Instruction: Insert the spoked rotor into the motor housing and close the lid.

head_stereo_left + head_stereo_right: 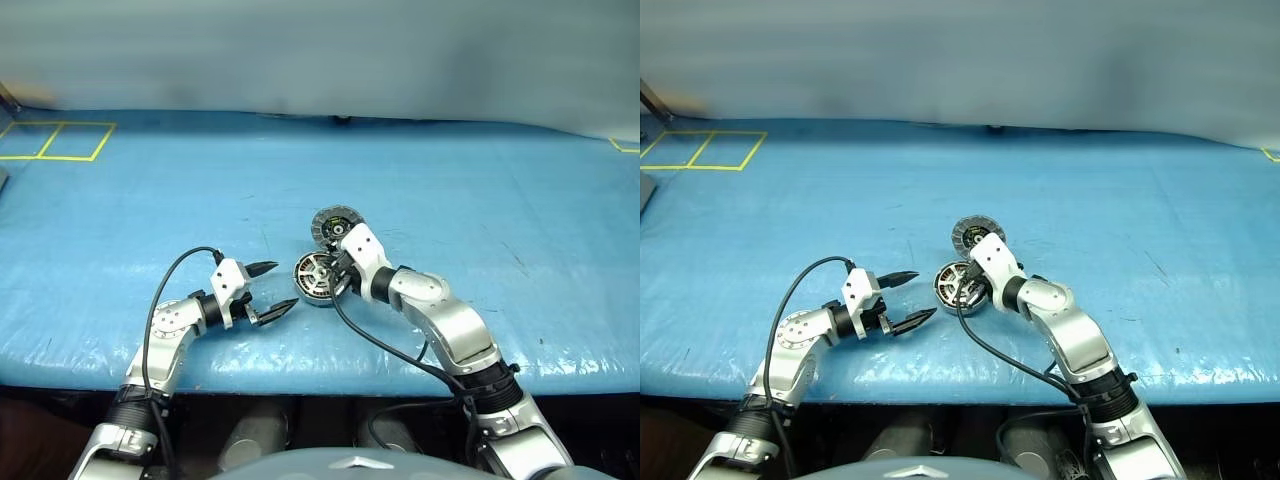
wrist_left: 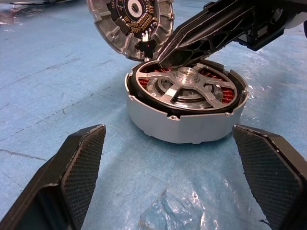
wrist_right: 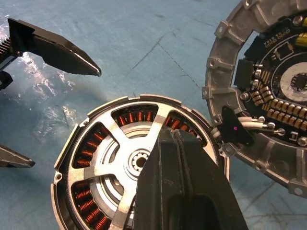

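Near the table's [image 1: 520, 190] front edge, the spoked rotor [image 2: 188, 89] sits in the motor housing [image 2: 184, 128], lid [image 3: 268, 91] propped alongside, right hand [image 3: 180, 139] pinched shut above, left hand [image 1: 273, 290] spread wide.

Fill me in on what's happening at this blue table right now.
A two-armed robot is assembling a small motor. The spoked rotor already sits inside the motor housing on the blue table. The right gripper, shut, rests its tips over the rotor's rim, next to the lid, which stands tilted beside the housing with its circuit face showing, not yet closed. The left gripper waits open, just short of the housing, holding nothing.
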